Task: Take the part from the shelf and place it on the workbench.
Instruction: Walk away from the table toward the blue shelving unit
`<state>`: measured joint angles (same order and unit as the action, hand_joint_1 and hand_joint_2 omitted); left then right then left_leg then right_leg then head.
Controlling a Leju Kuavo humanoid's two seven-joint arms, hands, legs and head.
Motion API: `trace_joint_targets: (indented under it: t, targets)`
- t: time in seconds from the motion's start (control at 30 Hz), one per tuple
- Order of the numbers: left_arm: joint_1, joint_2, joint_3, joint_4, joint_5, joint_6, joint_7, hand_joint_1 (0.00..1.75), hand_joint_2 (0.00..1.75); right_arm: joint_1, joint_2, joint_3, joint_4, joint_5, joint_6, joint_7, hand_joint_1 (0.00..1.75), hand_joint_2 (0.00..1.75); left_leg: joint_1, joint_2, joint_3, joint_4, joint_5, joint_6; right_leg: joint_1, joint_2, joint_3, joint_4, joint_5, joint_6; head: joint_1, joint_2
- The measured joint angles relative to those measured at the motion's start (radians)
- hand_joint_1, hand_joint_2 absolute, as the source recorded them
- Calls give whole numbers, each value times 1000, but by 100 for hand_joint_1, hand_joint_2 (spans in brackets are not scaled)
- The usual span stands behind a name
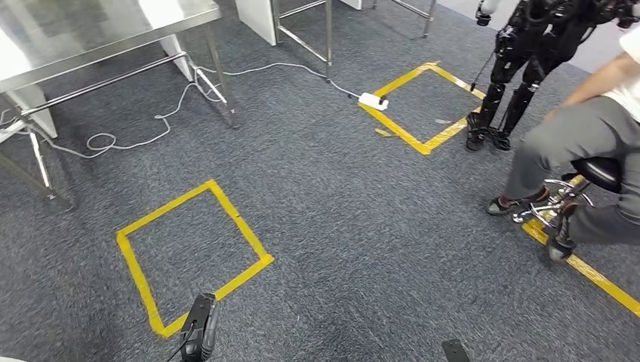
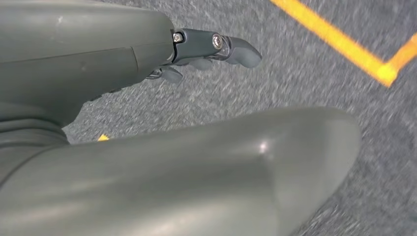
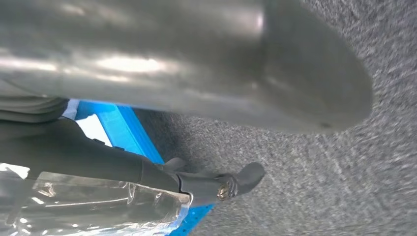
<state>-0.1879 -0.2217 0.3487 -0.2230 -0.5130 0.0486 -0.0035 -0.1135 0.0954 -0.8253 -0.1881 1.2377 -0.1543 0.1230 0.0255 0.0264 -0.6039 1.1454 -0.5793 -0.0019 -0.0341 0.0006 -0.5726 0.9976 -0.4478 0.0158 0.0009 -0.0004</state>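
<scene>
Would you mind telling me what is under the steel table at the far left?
Under the table lie grey carpet and a looping white cable by its legs. The part beyond the picture's edge cannot be seen.

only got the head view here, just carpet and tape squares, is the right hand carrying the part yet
observer: no. In the right wrist view the right hand is empty, with a blue frame behind it.
operator: ok and the left hand, anything in it
observer: nothing. The left wrist view shows the left hand holding nothing, its fingers stretched out over grey carpet near a yellow tape line.
</scene>
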Motion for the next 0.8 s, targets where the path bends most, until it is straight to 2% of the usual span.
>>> trace_joint_targets:
  t: [0.03,0.07,0.1,0.13,0.17,0.23,0.27,0.3,0.37,0.4,0.47,0.5,0.53,0.57,0.6,0.63,0.67,0.73,0.77,0.8]
  targets:
    - [4,0,0,3,0,-3,6,0,0,-2,0,0,0,-1,2,1,0,0,0,-17,-32,74,-35,2,4,13,-2,0,2,-5,-1,0]
    - [8,1,0,6,-1,-6,12,0,0,-2,0,0,0,-3,5,2,0,0,-1,-24,-57,128,-53,5,8,26,-4,0,3,-7,-1,0]
    - [12,2,0,8,-1,-8,15,0,0,-1,0,-1,0,-4,6,3,0,0,-2,-26,-66,147,-50,10,12,41,-4,1,3,-8,-1,0]
    - [15,2,0,10,-2,-8,17,0,0,-1,0,-1,0,-4,8,4,0,0,-3,-29,-57,128,-28,16,15,57,-4,2,4,-9,-1,0]
    - [16,3,0,11,-2,-9,18,0,0,0,1,-1,1,-4,9,5,0,0,-4,-38,-28,68,10,23,17,72,-3,3,4,-9,-1,0]
    - [17,4,0,13,-2,-11,18,0,0,-2,4,-2,1,-4,10,5,0,0,-4,-92,36,-65,69,37,20,97,-4,6,5,-6,0,0]
    - [17,4,0,14,-3,-12,18,0,0,-3,5,-3,1,-4,10,5,0,0,-5,-114,54,-105,81,42,19,109,-8,8,7,-2,0,0]
    - [17,5,0,14,-3,-12,19,0,0,-4,5,-3,1,-5,10,5,0,0,-7,-128,60,-120,82,44,18,119,-14,8,11,3,-1,0]
    - [17,4,0,15,-5,-15,24,0,0,-3,6,-3,2,-6,11,6,0,0,-9,-108,61,-131,87,46,17,142,-27,5,19,17,-4,0]
    - [17,3,0,15,-6,-21,33,0,0,-1,6,-3,2,-12,14,6,0,0,-9,-94,64,-140,93,48,18,136,-33,8,19,22,-4,0]
    - [16,1,0,16,-12,-38,62,0,0,-4,7,-6,3,-28,28,10,0,0,-7,-62,69,-155,103,54,24,80,-68,66,-10,21,0,0]
    - [18,1,-1,18,-16,-49,80,0,0,-7,6,-10,3,-38,40,13,0,0,-10,-45,69,-157,105,55,23,45,-96,126,-38,18,3,0]
    - [22,0,-1,19,-21,-57,93,0,0,-10,5,-14,3,-44,54,18,0,0,-12,-26,68,-157,105,56,23,24,-131,196,-67,17,6,0]
    - [26,0,-2,21,-26,-64,105,0,0,-10,4,-18,3,-50,70,24,0,0,-13,-8,67,-157,104,56,21,15,-157,254,-88,20,8,0]
    - [29,0,-4,23,-30,-70,113,0,0,-9,3,-22,3,-53,83,29,0,0,-14,7,66,-156,104,56,19,11,-172,290,-98,25,8,0]
    - [30,0,-7,23,-35,-73,118,0,0,-6,3,-25,4,-55,94,34,0,0,-15,21,65,-156,104,56,16,7,-159,275,-89,34,9,0]
    - [31,0,-12,23,-41,-76,123,0,0,-4,2,-29,4,-56,103,37,0,0,-15,34,66,-156,103,54,13,-2,-123,217,-68,44,10,0]
    - [30,0,-22,23,-52,-81,130,0,0,-5,-1,-34,4,-56,114,40,0,0,-18,57,70,-156,99,47,11,-43,-29,60,-21,54,12,0]
    - [29,0,-25,23,-57,-83,133,0,0,-6,-1,-36,4,-58,119,41,0,0,-20,65,72,-155,98,42,14,-57,-3,13,-8,51,11,0]
    - [28,1,-28,23,-61,-85,137,0,0,-7,-2,-39,4,-60,124,41,0,0,-23,73,74,-154,96,37,18,-64,6,-7,-3,45,10,0]
